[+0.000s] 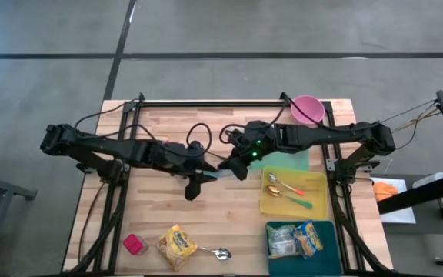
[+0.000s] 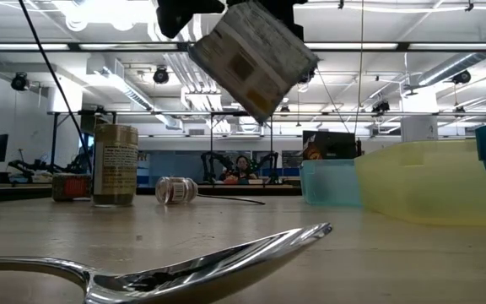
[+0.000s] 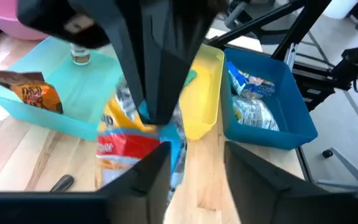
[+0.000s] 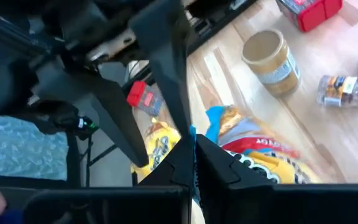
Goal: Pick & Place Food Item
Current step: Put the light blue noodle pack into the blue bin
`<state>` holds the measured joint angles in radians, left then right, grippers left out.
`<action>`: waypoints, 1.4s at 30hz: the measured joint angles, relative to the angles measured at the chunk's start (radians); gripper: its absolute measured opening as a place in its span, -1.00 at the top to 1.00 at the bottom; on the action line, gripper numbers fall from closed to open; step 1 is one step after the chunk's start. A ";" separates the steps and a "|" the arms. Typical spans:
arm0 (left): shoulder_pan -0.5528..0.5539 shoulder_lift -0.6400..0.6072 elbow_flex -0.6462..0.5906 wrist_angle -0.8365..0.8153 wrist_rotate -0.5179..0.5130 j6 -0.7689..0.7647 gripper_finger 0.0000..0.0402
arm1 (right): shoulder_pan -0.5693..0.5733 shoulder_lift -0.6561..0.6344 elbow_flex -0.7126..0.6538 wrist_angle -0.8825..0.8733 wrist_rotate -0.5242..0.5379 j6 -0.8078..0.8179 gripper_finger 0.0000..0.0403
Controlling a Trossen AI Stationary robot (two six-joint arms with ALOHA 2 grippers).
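We find both arms meeting over the middle of the wooden table [image 1: 168,215], with a snack bag [image 4: 253,152] held in the air between them. The right gripper [image 4: 191,168] is pinched tight on the bag's blue edge. The left gripper [image 3: 191,165] faces it from the other side with its fingers [image 3: 247,168] parted, close to the bag's top edge; we cannot tell whether they touch it. From the low view, the bag [image 2: 251,59] hangs tilted, well above the table surface.

Taking the yellow tray [image 1: 314,206] as our landmark: the held bag is just beside its left edge, raised. Two spoons [image 1: 287,188] lie inside the tray. A blue bin [image 1: 329,258] with two packets stands just below the tray, a teal tray [image 1: 298,160] just above it, and a pink bowl [image 1: 306,109] beyond that. Well to the tray's lower left lie another snack packet [image 1: 177,246], a metal spoon [image 1: 215,252] and a small red box [image 1: 134,245].
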<state>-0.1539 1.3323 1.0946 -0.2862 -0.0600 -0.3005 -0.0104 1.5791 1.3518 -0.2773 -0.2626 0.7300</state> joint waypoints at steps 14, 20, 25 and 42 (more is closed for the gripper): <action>0.003 -0.021 0.001 0.027 0.000 -0.025 -0.36 | 0.022 -0.037 0.000 -0.089 0.000 -0.011 0.96; 0.005 -0.055 0.000 0.009 0.000 -0.025 -0.37 | 0.045 -0.107 0.000 -0.211 0.003 -0.031 0.96; 0.007 -0.071 0.000 -0.029 0.000 -0.021 -0.37 | 0.086 -0.191 0.000 -0.342 0.003 -0.035 0.96; 0.025 -0.071 -0.001 -0.059 -0.001 0.016 -0.37 | 0.450 -0.412 -0.051 -0.603 0.029 0.098 0.96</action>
<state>-0.1287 1.2613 1.0939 -0.3450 -0.0605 -0.2840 0.4400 1.1667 1.3012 -0.8803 -0.2333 0.8282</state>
